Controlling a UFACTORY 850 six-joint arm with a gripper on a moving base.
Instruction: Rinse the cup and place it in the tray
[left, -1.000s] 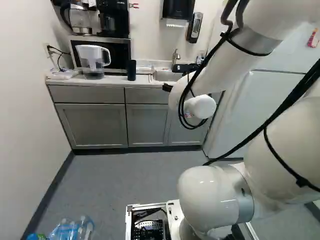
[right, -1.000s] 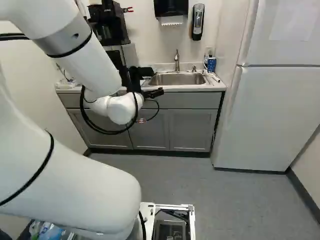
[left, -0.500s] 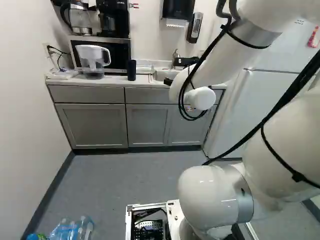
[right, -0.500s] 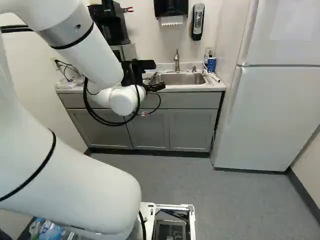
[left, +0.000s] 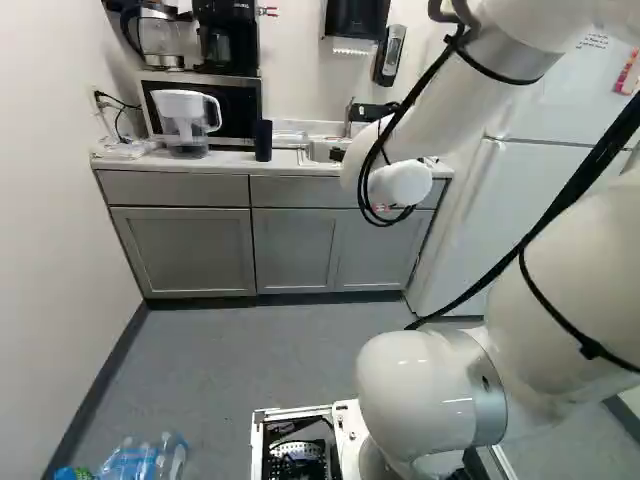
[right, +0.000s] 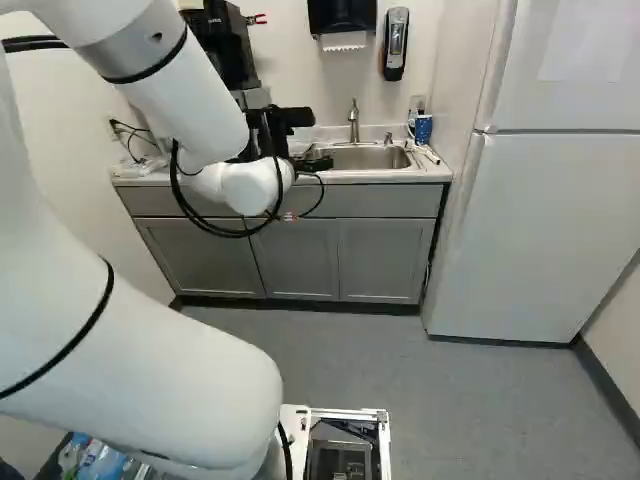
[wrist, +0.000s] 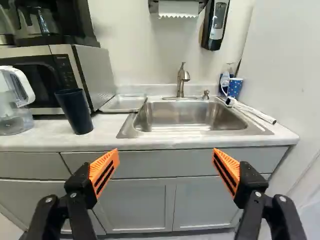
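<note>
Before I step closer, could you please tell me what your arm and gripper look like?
My arm is smooth, rounded and white, with grey bands and black cables running along it. My gripper is black, with two fingers whose wedge-shaped orange pads have dark slots.

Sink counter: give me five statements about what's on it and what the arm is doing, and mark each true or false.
1. The dark cup stands on the counter between the pitcher and the tray. True.
2. The dark cup is already in the tray. False: it stands outside it, on the counter.
3. The jaws are closed on the dark cup. False: they are wide apart with nothing between them.
4. The faucet rises at the back of the sink. True.
5. The tray is inside the sink. False: it lies on the counter beside it.
</note>
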